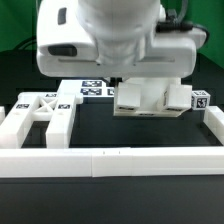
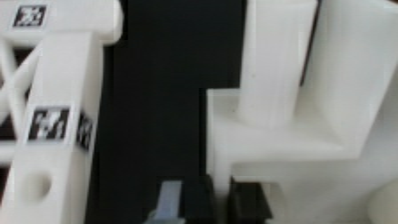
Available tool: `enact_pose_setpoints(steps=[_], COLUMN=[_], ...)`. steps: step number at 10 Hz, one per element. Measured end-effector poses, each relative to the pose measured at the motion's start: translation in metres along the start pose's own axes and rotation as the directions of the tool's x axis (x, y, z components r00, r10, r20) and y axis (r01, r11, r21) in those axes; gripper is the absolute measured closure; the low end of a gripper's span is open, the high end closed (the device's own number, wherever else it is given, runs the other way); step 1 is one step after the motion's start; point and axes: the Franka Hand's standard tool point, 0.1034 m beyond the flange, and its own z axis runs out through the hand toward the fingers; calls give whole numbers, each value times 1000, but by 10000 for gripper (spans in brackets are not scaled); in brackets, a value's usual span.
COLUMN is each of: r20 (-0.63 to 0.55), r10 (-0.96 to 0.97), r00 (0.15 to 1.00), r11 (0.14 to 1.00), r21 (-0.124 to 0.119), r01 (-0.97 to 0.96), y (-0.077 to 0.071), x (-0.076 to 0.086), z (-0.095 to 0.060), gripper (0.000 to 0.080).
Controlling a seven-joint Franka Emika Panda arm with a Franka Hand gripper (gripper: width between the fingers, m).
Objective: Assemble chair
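A white chair part (image 1: 150, 98), blocky with a raised wall, sits just under my gripper (image 1: 135, 84) at the middle of the table. In the wrist view this part (image 2: 294, 110) fills one side, and a thin edge of it runs between my fingertips (image 2: 169, 203). My gripper (image 2: 214, 203) looks shut on that edge. A white X-braced frame (image 1: 40, 115) with tags lies at the exterior view's left and also shows in the wrist view (image 2: 54, 110). A tagged small block (image 1: 200, 100) lies against the held part at the exterior view's right.
The long white border rail (image 1: 110, 162) runs across the front. The marker board (image 1: 90, 88) lies behind the frame, partly hidden by the arm. A dark strip of table (image 2: 160, 100) separates the frame from the held part.
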Motion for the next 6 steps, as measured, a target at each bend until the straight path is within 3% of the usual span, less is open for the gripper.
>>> enact_pose_setpoints(steps=[1, 4, 6], r20=[70, 34, 37], r10=[19, 24, 37], r00=[997, 999, 999], r11=[1000, 1000, 999], r21=[-7, -12, -10], r01=[-18, -23, -37], y=[1, 1, 4], x=[3, 14, 15], z=[6, 7, 9], gripper=[770, 770, 519])
